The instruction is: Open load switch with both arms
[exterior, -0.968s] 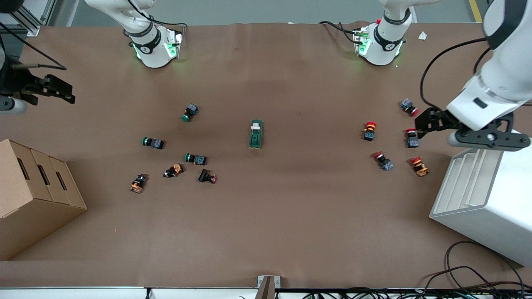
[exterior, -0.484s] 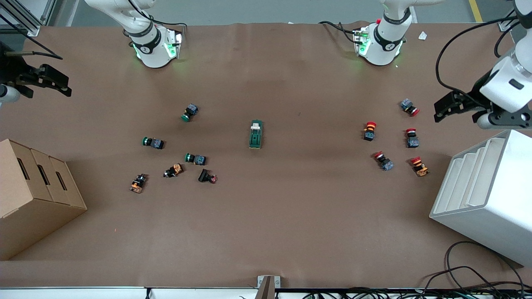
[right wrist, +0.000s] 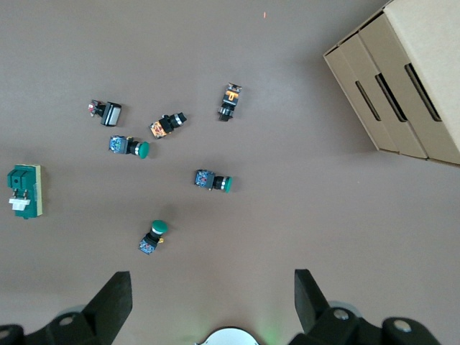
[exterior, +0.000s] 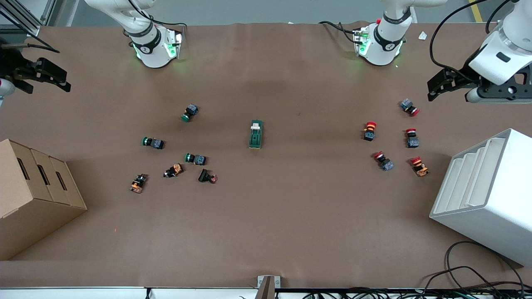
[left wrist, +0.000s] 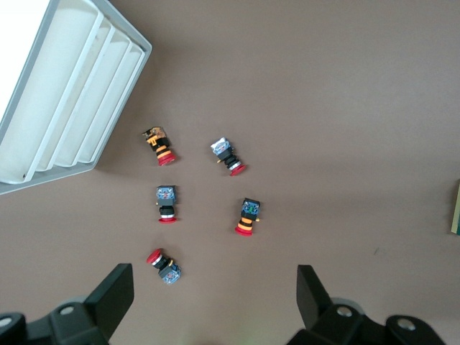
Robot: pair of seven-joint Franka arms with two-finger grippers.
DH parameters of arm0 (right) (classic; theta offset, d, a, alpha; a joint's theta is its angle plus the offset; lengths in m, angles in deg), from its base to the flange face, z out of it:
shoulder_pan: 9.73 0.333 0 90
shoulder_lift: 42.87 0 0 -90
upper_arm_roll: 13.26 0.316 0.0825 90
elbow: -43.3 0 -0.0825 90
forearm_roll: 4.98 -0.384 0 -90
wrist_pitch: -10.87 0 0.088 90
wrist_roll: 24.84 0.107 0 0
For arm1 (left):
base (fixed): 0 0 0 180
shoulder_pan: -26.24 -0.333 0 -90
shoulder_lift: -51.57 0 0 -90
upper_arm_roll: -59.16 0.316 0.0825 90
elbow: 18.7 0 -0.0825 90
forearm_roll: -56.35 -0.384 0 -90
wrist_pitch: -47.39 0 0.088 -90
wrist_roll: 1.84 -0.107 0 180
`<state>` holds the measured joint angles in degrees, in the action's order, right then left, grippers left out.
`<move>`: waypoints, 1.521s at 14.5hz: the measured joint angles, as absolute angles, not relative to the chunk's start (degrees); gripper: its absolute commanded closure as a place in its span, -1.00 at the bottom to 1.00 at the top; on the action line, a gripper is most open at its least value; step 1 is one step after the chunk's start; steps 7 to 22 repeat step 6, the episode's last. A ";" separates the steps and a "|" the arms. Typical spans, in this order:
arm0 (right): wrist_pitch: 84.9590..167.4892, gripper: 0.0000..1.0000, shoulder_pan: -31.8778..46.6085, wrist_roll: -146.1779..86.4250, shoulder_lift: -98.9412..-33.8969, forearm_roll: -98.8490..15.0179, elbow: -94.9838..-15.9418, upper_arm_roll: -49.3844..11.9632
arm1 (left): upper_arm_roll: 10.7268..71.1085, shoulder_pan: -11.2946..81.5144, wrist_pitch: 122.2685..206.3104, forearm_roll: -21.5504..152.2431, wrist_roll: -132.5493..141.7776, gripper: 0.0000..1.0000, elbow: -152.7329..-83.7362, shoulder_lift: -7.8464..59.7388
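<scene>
The load switch [exterior: 256,134] is a dark green block with a white lever, lying in the middle of the table with nothing touching it. It also shows in the right wrist view [right wrist: 24,192], and its edge shows in the left wrist view [left wrist: 456,208]. My left gripper [exterior: 440,86] hangs open in the air over the left arm's end of the table, above a group of red push-buttons [left wrist: 167,213]. Its fingers [left wrist: 115,287] hold nothing. My right gripper [exterior: 56,79] hangs open and empty over the right arm's end, its fingers [right wrist: 115,291] wide apart.
Several green and orange push-buttons [exterior: 194,158] lie scattered toward the right arm's end. Several red ones [exterior: 382,160] lie toward the left arm's end. A cardboard box [exterior: 33,195] and a white slotted rack [exterior: 486,195] stand at the table's two ends. Cables [exterior: 478,274] trail off beside the rack.
The left gripper has swung off the white rack toward its base. The right gripper has drifted slightly toward its base's side. The load switch has not moved.
</scene>
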<state>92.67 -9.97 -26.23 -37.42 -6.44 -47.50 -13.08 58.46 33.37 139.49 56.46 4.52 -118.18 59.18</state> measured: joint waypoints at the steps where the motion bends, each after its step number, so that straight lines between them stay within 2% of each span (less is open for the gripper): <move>1: 92.67 -1.00 -9.97 -25.59 -37.42 -6.82 -47.55 -13.26 | 58.55 33.37 139.68 56.46 4.52 -1.00 -118.23 59.38; 22: 92.66 -1.00 -9.97 -25.01 -37.42 -7.14 -47.65 -13.57 | 58.72 33.17 140.08 56.46 4.01 -1.00 -117.47 59.49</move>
